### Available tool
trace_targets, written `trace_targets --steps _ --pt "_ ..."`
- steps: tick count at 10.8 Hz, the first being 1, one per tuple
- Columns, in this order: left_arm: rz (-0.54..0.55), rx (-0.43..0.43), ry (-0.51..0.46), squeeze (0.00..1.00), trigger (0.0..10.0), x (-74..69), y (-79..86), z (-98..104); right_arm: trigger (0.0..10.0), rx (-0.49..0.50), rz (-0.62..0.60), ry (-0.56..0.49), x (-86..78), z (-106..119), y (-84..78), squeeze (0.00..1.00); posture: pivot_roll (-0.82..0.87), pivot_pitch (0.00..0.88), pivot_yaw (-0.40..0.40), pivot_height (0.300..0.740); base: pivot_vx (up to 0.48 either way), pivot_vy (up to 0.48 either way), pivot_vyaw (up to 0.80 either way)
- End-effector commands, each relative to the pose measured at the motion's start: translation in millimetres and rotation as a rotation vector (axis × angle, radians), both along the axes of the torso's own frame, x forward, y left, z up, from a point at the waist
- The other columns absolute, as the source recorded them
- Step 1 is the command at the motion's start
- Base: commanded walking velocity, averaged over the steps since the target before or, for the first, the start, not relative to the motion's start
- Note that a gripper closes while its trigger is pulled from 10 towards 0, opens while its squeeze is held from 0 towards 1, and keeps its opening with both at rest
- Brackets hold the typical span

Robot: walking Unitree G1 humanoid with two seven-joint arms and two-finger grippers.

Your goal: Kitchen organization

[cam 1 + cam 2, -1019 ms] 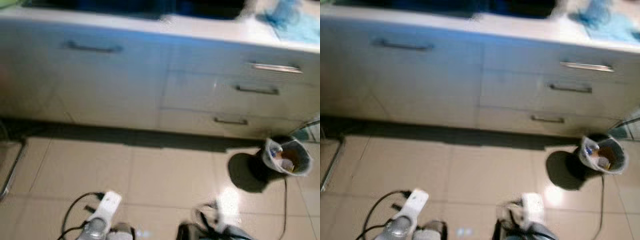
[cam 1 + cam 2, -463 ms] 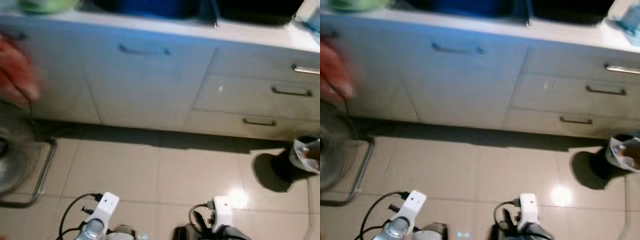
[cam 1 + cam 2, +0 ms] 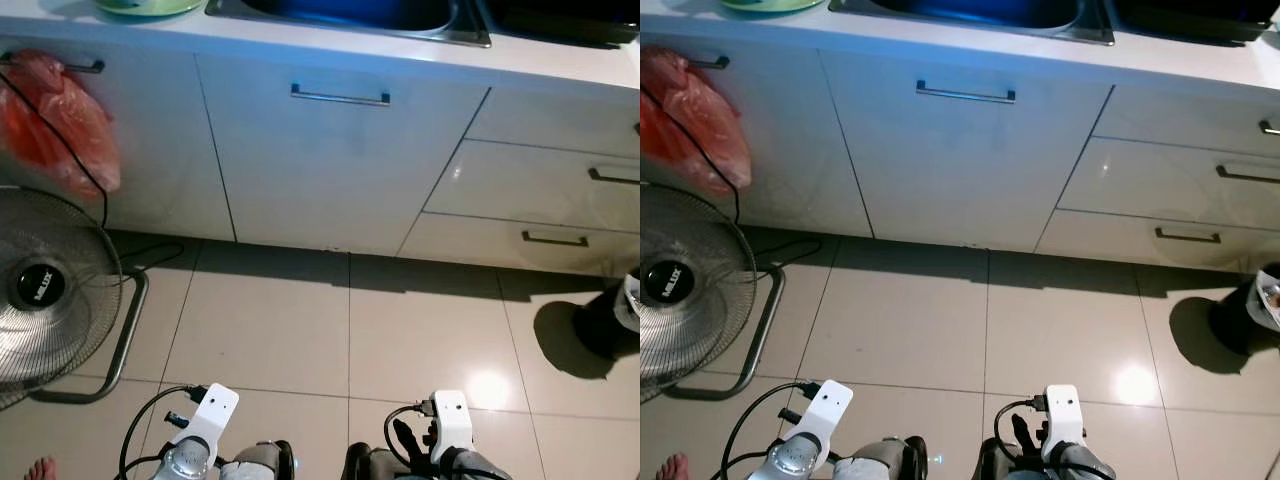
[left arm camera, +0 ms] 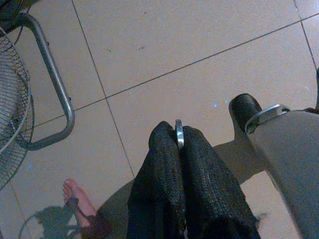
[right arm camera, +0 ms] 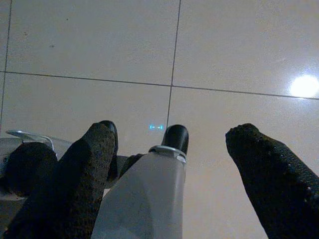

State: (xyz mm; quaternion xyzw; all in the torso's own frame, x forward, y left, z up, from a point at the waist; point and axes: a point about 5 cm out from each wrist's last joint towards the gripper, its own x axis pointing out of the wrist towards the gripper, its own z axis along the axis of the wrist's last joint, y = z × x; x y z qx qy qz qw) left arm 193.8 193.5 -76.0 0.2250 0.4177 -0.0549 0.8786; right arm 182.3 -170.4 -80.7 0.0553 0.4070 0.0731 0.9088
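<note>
We face a long run of white kitchen cabinets [image 3: 330,160] across the far side, under a pale countertop [image 3: 560,62]. A steel sink [image 3: 350,14] w/ a blue interior is set in the top at centre; a green dish [image 3: 148,6] sits on the counter to its left. The middle door has a horizontal bar handle [image 3: 340,97]; on the right is a stack of drawers [image 3: 540,190], each w/ its own handle.

The beige tiled floor [image 3: 300,330] lies between us and the cabinets, w/ a bright light reflection near right.

On the left stands a pedestal fan [image 3: 45,290] w/ wire grille and bent tube base, just beside the left-hand cabinet. Its black cord runs up past a red plastic bag [image 3: 55,120] hanging from a handle at the far left door.

At the right edge, a dark bin [image 3: 612,322] w/ a pale liner stands on the floor in front of the drawers, cut off by the frame.

Both arms hang low at the near edge. Left gripper [image 4: 179,149]: fingers pressed together, a thin metal ring-like piece between the tips. Right gripper [image 5: 169,149]: fingers spread wide, nothing between them, pointing at bare tile.

A person's bare foot [image 4: 77,196] is on the floor near left, close to the fan base.
</note>
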Motion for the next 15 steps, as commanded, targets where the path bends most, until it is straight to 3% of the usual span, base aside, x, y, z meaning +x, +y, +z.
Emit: trace_targets --steps 1,15 --pt "0.010 -0.020 0.021 0.00 10.0 -6.9 -3.1 -4.1 10.0 -0.007 -0.011 0.031 -8.2 -3.9 -3.9 0.00 0.09 0.216 -0.044 0.740 0.450 0.000 0.00" --pt "0.027 -0.018 0.044 0.00 10.0 -13.1 1.4 -6.8 10.0 -0.012 -0.009 0.032 -8.2 -4.0 -4.4 0.00 0.09 0.213 -0.045 0.740 0.459 0.000 0.00"
